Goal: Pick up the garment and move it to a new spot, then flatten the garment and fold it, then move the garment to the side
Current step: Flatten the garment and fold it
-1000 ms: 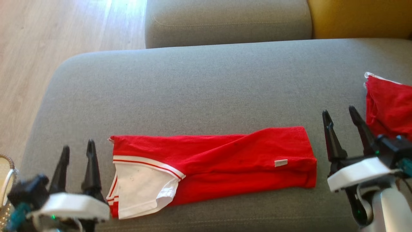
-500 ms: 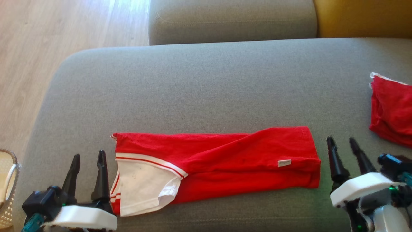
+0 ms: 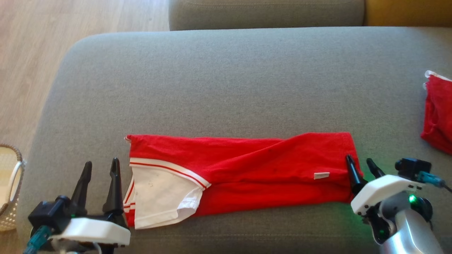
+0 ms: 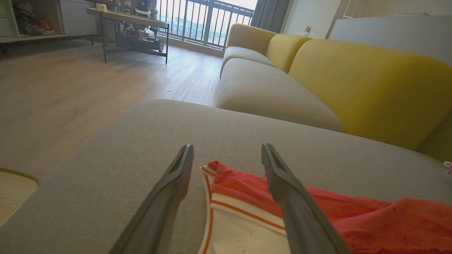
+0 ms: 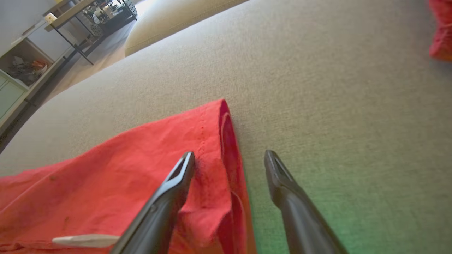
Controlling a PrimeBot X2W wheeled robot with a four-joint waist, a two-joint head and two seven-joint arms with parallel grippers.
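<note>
The garment (image 3: 247, 173) is a red shirt with white, red-striped sleeve trim, folded into a long strip across the grey cushion (image 3: 226, 81). My left gripper (image 3: 100, 165) stands open at the strip's left end, just beside the white sleeve (image 4: 240, 225); in the left wrist view its fingers straddle that corner. My right gripper (image 3: 360, 161) is open at the right end, one finger pressing down on the red hem (image 5: 212, 141) and the other finger on bare cushion beside it.
A second red cloth (image 3: 438, 113) lies at the cushion's far right edge. A woven basket (image 3: 9, 187) sits on the wooden floor at the left. Behind the cushion stand a grey seat (image 3: 265, 14) and yellow sofa backs (image 4: 353, 81).
The head camera has tilted down and shifted. My right gripper has come in leftward and down onto the garment's right hem. My left gripper has edged closer to the white sleeve.
</note>
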